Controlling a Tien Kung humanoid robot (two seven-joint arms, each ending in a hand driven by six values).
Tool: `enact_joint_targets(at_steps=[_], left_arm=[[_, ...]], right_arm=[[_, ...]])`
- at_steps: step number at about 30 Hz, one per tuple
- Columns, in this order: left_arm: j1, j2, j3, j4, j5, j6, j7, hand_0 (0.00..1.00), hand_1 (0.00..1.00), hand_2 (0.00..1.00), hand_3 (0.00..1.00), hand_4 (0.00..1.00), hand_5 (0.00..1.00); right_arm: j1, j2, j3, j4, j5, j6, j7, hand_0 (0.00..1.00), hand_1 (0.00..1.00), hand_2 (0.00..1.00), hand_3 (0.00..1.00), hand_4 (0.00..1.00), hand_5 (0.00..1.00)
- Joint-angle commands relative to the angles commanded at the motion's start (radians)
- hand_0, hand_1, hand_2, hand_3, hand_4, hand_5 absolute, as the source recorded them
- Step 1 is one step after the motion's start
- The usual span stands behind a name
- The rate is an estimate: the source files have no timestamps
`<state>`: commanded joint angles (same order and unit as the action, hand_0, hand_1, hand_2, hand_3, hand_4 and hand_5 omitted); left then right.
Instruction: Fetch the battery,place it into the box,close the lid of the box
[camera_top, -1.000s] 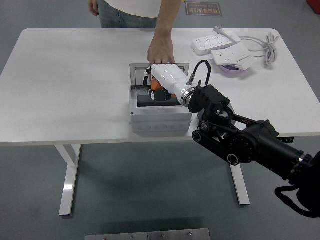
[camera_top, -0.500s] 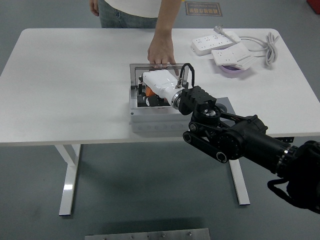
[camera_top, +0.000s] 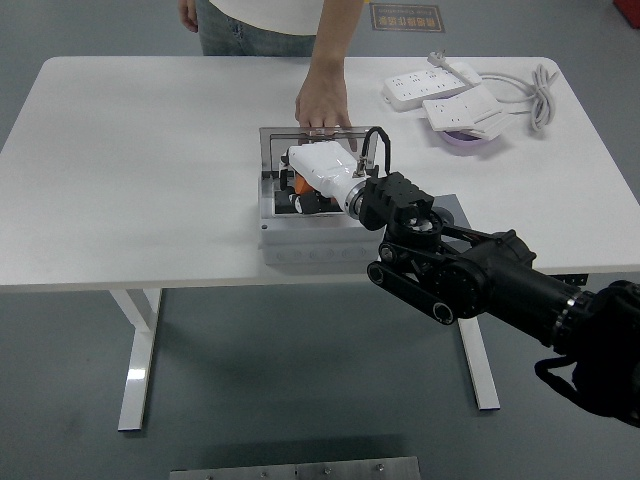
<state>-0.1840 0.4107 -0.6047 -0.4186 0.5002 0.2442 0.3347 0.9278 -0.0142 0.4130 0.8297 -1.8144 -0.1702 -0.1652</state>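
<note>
One white table (camera_top: 150, 170) carries everything, and only the right arm (camera_top: 480, 285) reaches over it, coming in from the lower right; no left arm shows. A person stands at the far edge, with a hand (camera_top: 321, 103) pressed down on the raised lid (camera_top: 275, 140) of the grey box (camera_top: 300, 240), which sits near the middle of the near edge. Toward the far right corner lie two white power strips (camera_top: 440, 85) with a coiled cable (camera_top: 540, 95), beside a small purple dish (camera_top: 465, 142).

The robot's right hand (camera_top: 315, 180), white-shelled, is down inside the open box. Its fingers (camera_top: 298, 200) are tucked under the shell among something orange and black, probably the battery (camera_top: 302, 184), but I cannot tell whether they grip it or have let go.

As a judgement, the fetching is done and the placing is at its end: the battery appears to be in the box's cavity, under the hand. What is left is to free the fingers, lift the hand clear of the walls, and then swing the lid shut, which cannot happen while the person holds it open.
</note>
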Motion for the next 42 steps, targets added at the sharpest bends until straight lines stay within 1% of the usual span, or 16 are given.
enact_joint_targets(at_steps=[3,4,15,16,20,21,27,28,33,34,39,40,42], left_arm=[[-0.003,0.000,-0.001,0.000,0.002,0.000,0.000,0.652,0.729,0.677,0.644,0.758,0.370],[-0.004,0.000,-0.002,0.000,0.003,0.000,0.001,0.651,0.729,0.677,0.644,0.758,0.370],[-0.011,0.000,-0.009,0.001,0.013,-0.001,0.004,0.651,0.729,0.677,0.646,0.759,0.371],[-0.011,-0.001,-0.010,0.000,0.015,-0.001,0.005,0.651,0.728,0.677,0.647,0.759,0.370],[-0.014,-0.001,-0.011,0.000,0.019,-0.001,0.005,0.651,0.728,0.677,0.647,0.759,0.370],[-0.015,-0.001,-0.012,0.000,0.020,-0.001,0.006,0.651,0.728,0.676,0.645,0.761,0.374],[-0.015,-0.002,-0.014,0.000,0.024,-0.001,0.008,0.651,0.728,0.676,0.645,0.761,0.374],[-0.015,-0.002,-0.015,-0.001,0.025,-0.001,0.008,0.651,0.728,0.677,0.646,0.760,0.374],[-0.016,-0.003,-0.017,-0.001,0.029,0.000,0.010,0.651,0.728,0.677,0.646,0.760,0.374],[-0.016,-0.003,-0.018,-0.001,0.030,0.001,0.011,0.650,0.728,0.677,0.646,0.758,0.378],[-0.017,-0.003,-0.021,-0.001,0.035,0.002,0.012,0.650,0.728,0.677,0.646,0.758,0.378],[-0.017,-0.003,-0.021,-0.001,0.036,0.002,0.012,0.650,0.728,0.676,0.649,0.757,0.379],[-0.018,-0.003,-0.021,-0.002,0.037,0.003,0.012,0.650,0.728,0.676,0.649,0.757,0.379]], right_arm=[[-0.002,-0.002,-0.003,-0.001,0.002,0.000,0.001,0.174,0.220,0.258,0.316,0.137,0.059],[-0.004,-0.004,-0.002,-0.001,0.002,0.000,0.001,0.196,0.229,0.272,0.334,0.153,0.073],[-0.009,-0.008,0.009,-0.007,0.005,0.016,0.015,0.193,0.229,0.272,0.333,0.156,0.082],[-0.009,-0.008,0.010,-0.008,0.008,0.016,0.018,0.198,0.234,0.285,0.361,0.194,0.109],[-0.009,-0.008,0.015,-0.009,0.012,0.014,0.024,0.198,0.234,0.285,0.361,0.194,0.109],[-0.008,-0.008,0.016,-0.009,0.012,0.013,0.024,0.266,0.327,0.419,0.582,0.490,0.105],[-0.008,-0.008,0.021,-0.009,0.016,0.008,0.029,0.266,0.327,0.419,0.582,0.490,0.105],[-0.008,-0.008,0.021,-0.009,0.017,0.007,0.029,0.385,0.518,0.568,0.648,0.496,0.240],[-0.008,-0.007,0.024,-0.007,0.022,0.001,0.032,0.385,0.518,0.568,0.648,0.496,0.240],[-0.007,-0.006,0.024,-0.007,0.023,0.000,0.032,0.502,0.586,0.609,0.654,0.555,0.288],[-0.006,-0.005,0.027,-0.006,0.025,-0.005,0.032,0.502,0.586,0.609,0.654,0.555,0.288],[-0.005,-0.005,0.028,-0.005,0.026,-0.006,0.032,0.525,0.605,0.605,0.659,0.579,0.299],[-0.005,-0.005,0.028,-0.004,0.027,-0.008,0.033,0.525,0.605,0.605,0.659,0.579,0.299]])
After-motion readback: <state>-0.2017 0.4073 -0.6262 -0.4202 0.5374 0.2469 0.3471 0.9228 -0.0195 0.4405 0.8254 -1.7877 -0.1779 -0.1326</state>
